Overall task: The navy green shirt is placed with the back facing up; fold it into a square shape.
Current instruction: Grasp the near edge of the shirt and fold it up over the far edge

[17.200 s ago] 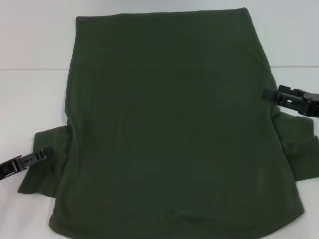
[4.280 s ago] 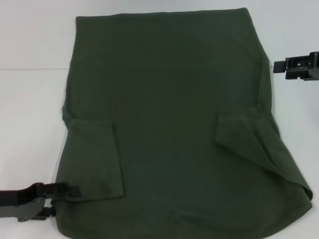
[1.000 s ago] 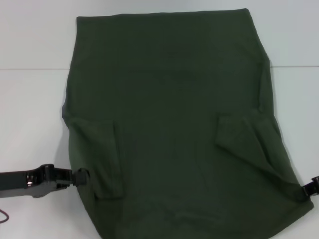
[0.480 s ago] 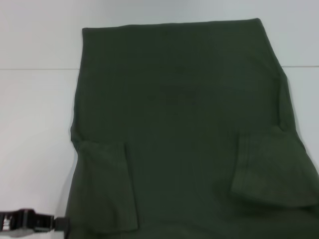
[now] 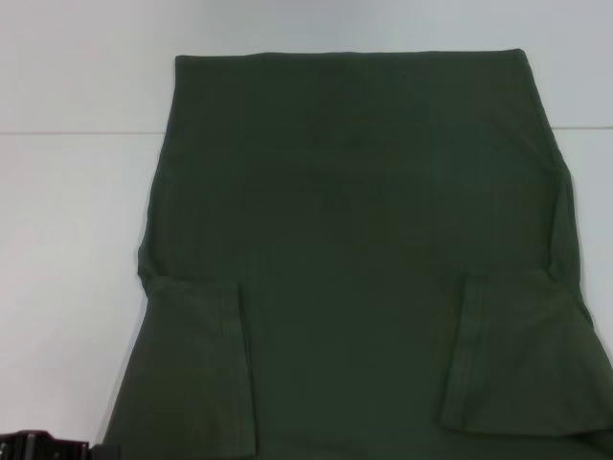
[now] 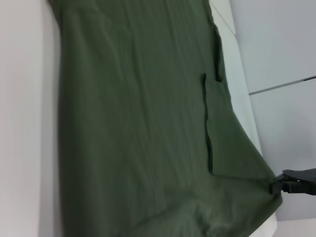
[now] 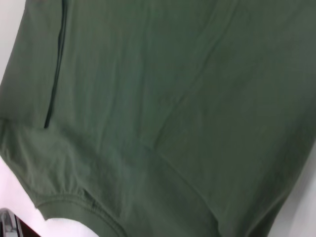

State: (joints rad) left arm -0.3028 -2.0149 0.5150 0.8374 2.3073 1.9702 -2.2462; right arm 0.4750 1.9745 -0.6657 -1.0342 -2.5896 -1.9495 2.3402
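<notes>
The navy green shirt (image 5: 354, 240) lies back up on the white table (image 5: 67, 240) and fills most of the head view. Both short sleeves are folded inward onto the back, one on the left (image 5: 196, 355) and one on the right (image 5: 517, 355). My left gripper (image 5: 91, 448) sits at the shirt's near left corner, shut on the fabric edge. My right gripper (image 6: 276, 186) is out of the head view. The left wrist view shows it shut on the shirt's (image 6: 138, 123) near right corner. Creased cloth (image 7: 173, 108) fills most of the right wrist view.
Bare white table shows left of the shirt and in a strip on the right (image 5: 589, 163). A seam line (image 5: 57, 132) crosses the table at the back. The shirt's near edge runs off the bottom of the head view.
The whole shirt has slid toward me; its far hem and folded sleeves sit lower in the head view. Both grippers moved to the near corners and drew back, the right one out of view.
</notes>
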